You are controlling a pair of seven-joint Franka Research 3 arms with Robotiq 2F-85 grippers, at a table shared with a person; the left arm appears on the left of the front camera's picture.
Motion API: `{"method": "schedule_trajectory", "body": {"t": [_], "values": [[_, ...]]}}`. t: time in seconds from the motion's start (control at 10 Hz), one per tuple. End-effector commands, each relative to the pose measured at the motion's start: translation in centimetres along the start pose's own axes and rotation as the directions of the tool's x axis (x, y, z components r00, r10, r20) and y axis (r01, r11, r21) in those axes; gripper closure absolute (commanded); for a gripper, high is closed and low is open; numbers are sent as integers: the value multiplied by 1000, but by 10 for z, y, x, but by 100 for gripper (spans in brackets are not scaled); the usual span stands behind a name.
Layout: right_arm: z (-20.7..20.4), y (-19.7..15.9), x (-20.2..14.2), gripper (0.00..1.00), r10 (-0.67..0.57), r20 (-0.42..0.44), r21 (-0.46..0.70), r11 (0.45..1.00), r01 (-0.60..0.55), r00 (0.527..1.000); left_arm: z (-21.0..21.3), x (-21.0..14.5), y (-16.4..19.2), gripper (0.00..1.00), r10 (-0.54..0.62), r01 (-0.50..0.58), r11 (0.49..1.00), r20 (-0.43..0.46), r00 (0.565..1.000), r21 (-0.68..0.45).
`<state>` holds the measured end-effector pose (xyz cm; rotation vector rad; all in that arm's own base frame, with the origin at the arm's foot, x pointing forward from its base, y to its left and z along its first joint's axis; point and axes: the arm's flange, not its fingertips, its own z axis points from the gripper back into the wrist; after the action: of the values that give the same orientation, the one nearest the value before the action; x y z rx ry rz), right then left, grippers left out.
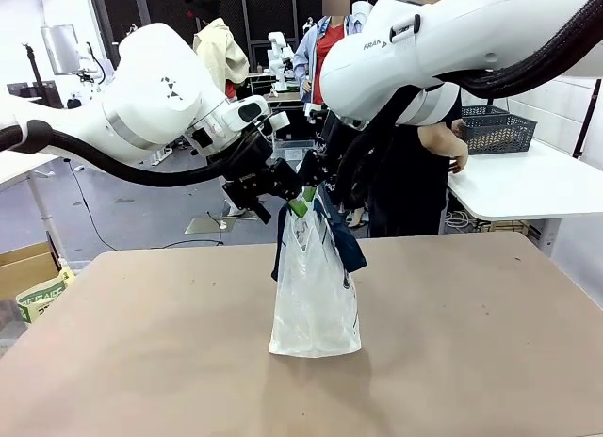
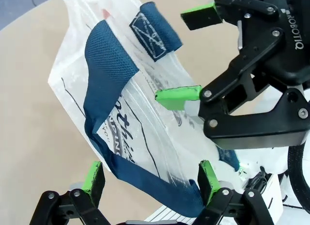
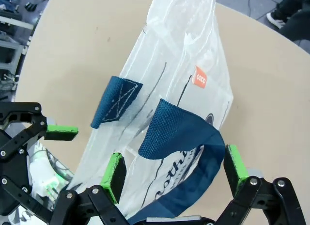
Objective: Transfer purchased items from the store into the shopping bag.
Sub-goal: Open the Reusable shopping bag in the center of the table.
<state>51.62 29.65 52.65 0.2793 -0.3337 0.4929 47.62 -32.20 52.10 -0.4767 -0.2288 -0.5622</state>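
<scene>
The shopping bag (image 1: 316, 286) stands upright in the middle of the table (image 1: 122, 352), translucent white with navy strap handles. Both grippers meet at its top. My left gripper (image 1: 287, 200) comes in from the left. In the left wrist view it (image 2: 150, 179) is open, with a navy strap (image 2: 104, 65) and the bag's rim (image 2: 145, 137) lying between its fingers. My right gripper (image 1: 325, 187) is at the bag's right top. In the right wrist view it (image 3: 174, 169) is open too, astride the other strap (image 3: 179, 128). The purchased items are out of view.
A person in dark clothes stands at the far side behind my right arm, a hand by a dark lattice basket (image 1: 497, 131) on a white side table (image 1: 528, 187). A cardboard box (image 1: 28, 277) sits on the floor at left.
</scene>
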Motion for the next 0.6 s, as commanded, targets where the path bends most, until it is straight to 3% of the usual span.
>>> {"method": "schedule_trajectory", "body": {"t": [0.0,0.1,0.2,0.3,0.5], "values": [[0,-6,-13,0,3,-23,55,999,-2,1000,-4,0,3,0,23,-24,999,12,1000,36],[-3,-7,-15,0,53,1,84,995,-53,999,0,0,0,0,0,0,1000,0,1000,0],[-3,-1,-3,0,-4,-10,10,1000,4,1000,0,0,0,0,0,0,1000,0,1000,0],[-3,-1,-3,0,-4,-10,10,1000,4,1000,0,0,0,0,0,0,1000,0,1000,0],[-5,0,-4,39,7,-23,61,998,-6,1000,-3,-1,4,38,10,-10,1000,9,1000,18]]}}
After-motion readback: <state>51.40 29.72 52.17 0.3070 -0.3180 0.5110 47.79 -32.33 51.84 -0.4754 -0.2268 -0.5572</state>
